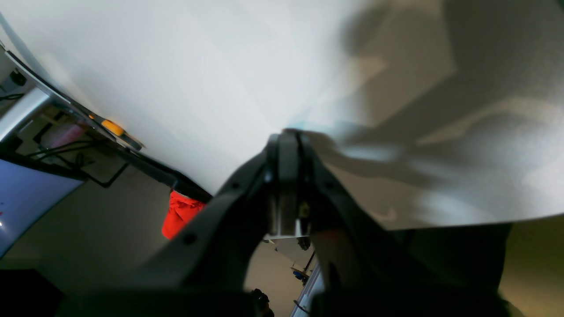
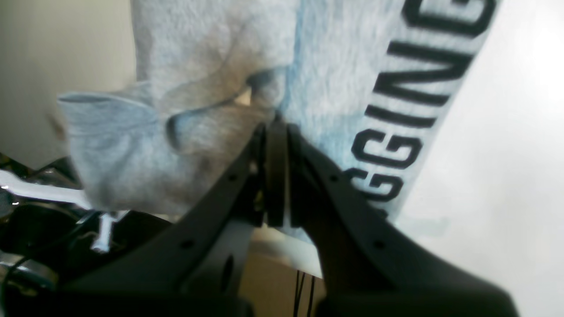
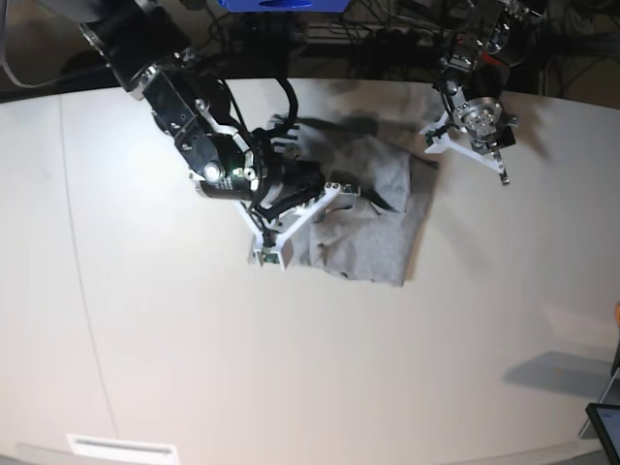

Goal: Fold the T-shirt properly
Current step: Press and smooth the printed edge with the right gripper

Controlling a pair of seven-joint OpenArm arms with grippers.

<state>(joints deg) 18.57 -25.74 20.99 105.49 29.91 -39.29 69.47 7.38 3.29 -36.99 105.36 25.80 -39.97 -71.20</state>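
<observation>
Lying on one white table (image 3: 145, 339), one T-shirt (image 3: 373, 242); right pincer (image 2: 275, 121) clamps it; left pincer (image 1: 288, 134) closed, apparently empty

White table (image 3: 194, 368) under bright light; dark cables (image 3: 387, 39) behind far edge; beige floor (image 1: 110, 229) below.

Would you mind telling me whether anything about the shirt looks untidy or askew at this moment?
Yes. The T-shirt lies on the table as a rumpled, uneven shape rather than a neat rectangle. Near the right gripper, a loose bunched flap sticks out sideways, with creases beside the black lettering.
</observation>
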